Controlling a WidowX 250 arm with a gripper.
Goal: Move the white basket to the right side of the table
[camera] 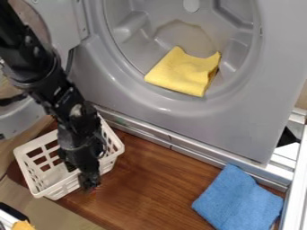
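The white basket (31,173) stands at the left end of the brown wooden surface (153,179), its slotted sides upright and its open top facing up. The black arm (39,67) comes in from the upper left, and its hand (85,177) hangs down over the basket, at the side that faces the middle of the surface. Whether the hand is open, closed or gripping the basket, I cannot tell. At the right end of the surface lies a blue cloth (239,200), well apart from the basket. Along the surface's back edge is a grey machine (240,121) with a round opening, and a folded yellow cloth (183,72) lies inside that opening.
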